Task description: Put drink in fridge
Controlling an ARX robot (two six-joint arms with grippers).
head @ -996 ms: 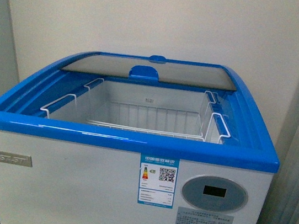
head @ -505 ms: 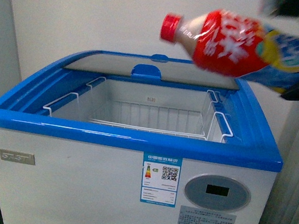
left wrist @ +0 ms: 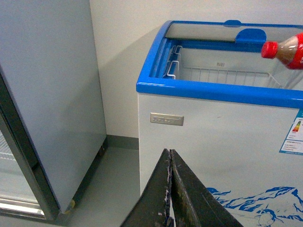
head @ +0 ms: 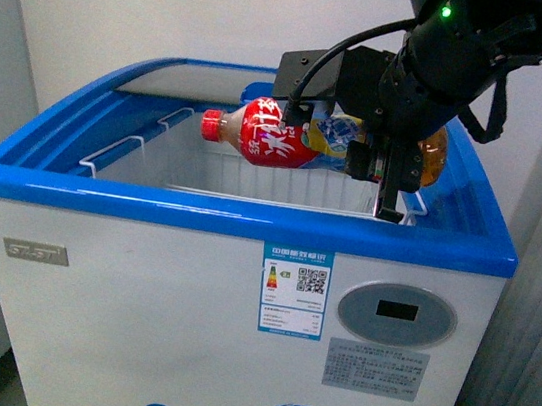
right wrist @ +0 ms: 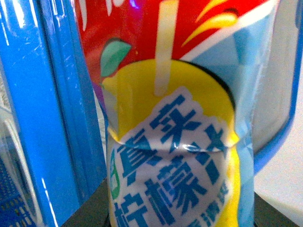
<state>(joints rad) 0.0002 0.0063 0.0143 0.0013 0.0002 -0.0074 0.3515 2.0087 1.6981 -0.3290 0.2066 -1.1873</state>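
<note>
The drink bottle (head: pixel 280 136), red and yellow label, red cap pointing left, lies on its side just above the open fridge (head: pixel 238 221). My right gripper (head: pixel 373 159) is shut on the bottle's wide end, over the right part of the opening. In the right wrist view the bottle's label (right wrist: pixel 170 156) fills the picture beside the blue rim (right wrist: pixel 52 118). The fridge's glass lid (head: pixel 202 80) is slid to the back. My left gripper (left wrist: pixel 170 158) is shut and empty, low in front of the fridge's white front (left wrist: pixel 203 123). The bottle's cap (left wrist: pixel 271 48) shows there over the rim.
White wire baskets (head: pixel 116 156) hang inside the fridge along its left and right walls. A tall grey cabinet (left wrist: pixel 52 94) stands left of the fridge, with a strip of floor (left wrist: pixel 118 179) between them. A curtain (head: pixel 536 331) hangs at the right.
A few seconds ago no arm or bottle was in the front view. The right arm brought the bottle in from the upper right and lowered it to just above the fridge opening.
</note>
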